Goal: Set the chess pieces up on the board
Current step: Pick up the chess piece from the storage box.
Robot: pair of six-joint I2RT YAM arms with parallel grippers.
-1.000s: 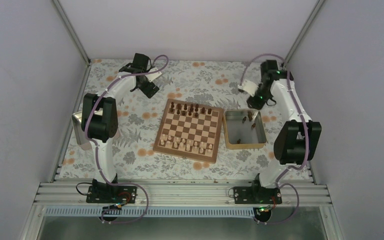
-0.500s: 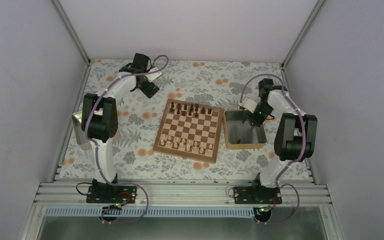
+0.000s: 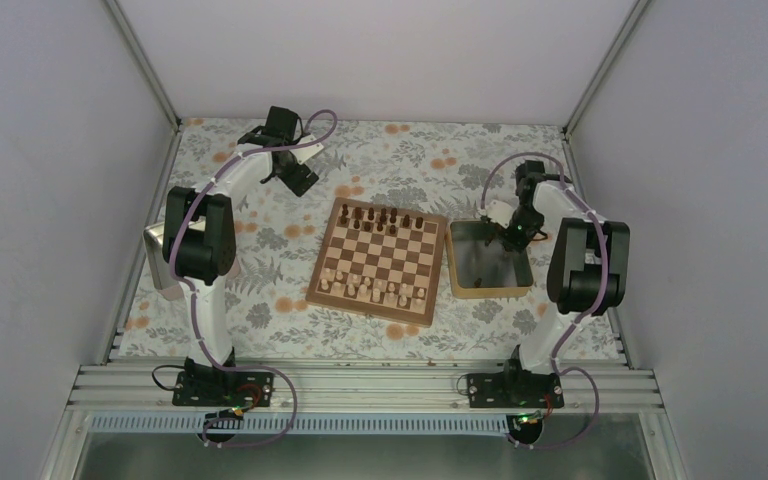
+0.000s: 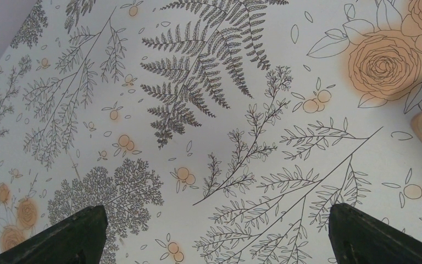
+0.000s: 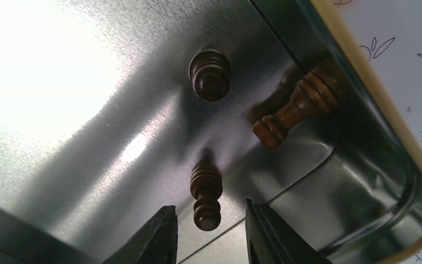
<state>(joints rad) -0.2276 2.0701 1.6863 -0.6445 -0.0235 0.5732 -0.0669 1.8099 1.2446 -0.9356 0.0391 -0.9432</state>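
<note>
The right jaws were open in the tray (image 5: 364, 74), a dark piece (image 5: 206, 192) between them. The left jaws were open too.

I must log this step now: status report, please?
Left gripper open over cloth. Right gripper open, astride dark chess piece lying in tray. Two more pieces nearby, not in the way.

Overhead view spans the table (image 3: 410, 150); right wrist looks closely into the tray (image 5: 77, 126).

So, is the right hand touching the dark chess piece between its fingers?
Apart. The right wrist view shows bare tray on either side of the chess piece, between it and the fingers of the right hand.
</note>
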